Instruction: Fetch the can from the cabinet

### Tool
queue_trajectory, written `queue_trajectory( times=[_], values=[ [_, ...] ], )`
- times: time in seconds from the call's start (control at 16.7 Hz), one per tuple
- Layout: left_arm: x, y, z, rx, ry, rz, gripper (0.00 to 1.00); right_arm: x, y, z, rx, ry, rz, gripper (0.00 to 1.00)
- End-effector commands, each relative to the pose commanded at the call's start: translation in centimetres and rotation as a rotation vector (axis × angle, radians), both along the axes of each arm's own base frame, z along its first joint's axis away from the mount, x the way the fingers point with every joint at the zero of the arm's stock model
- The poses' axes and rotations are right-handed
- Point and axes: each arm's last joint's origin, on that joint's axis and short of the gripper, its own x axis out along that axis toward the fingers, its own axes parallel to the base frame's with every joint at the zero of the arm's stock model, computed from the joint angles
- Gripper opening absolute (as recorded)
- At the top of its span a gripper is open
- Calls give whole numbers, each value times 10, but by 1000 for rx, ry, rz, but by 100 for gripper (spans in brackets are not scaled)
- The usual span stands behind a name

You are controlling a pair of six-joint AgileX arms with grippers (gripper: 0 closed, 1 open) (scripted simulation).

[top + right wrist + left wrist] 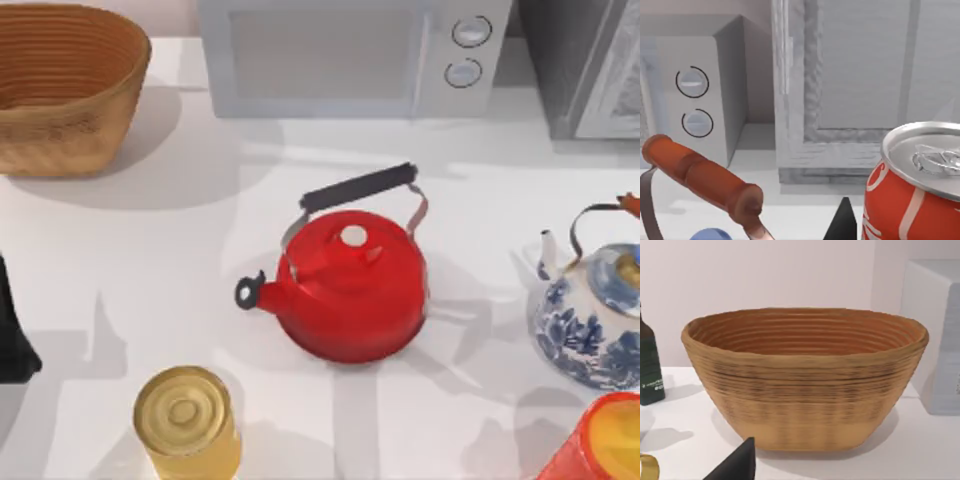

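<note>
**Me:** Right wrist view has the red can (pixel 912 192) right beside my right tool (pixel 844 220). I cannot tell if that tool is open.

**Helper:** And the cabinet (pixel 860 85)?

**Me:** Shut, just behind. Go slow; mind the kettle handle (pixel 702 177).

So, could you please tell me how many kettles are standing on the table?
2. The red kettle stands at the table's middle, in front of the microwave. The blue-and-white kettle stands at the right edge, partly cut off; others may sit beyond the frame.
</note>
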Motion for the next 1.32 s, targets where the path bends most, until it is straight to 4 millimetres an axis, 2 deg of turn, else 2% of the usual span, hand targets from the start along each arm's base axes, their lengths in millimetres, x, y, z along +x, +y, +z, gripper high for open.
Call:
queue_trajectory(
  times=[0.18,0.48,0.72,0.9,1.32],
  values=[
    [0,0,0,0,0,0,100,1,-1,9,13,-20,-4,0],
    [0,0,0,0,0,0,100,17,-7,44,55,-56,-1,0],
    [0,0,0,0,0,0,100,41,-13,68,79,-74,24,0],
    [0,0,0,0,0,0,100,63,-19,78,87,-78,43,0],
    [0,0,0,0,0,0,100,116,-36,82,87,-76,92,0]
  ],
)
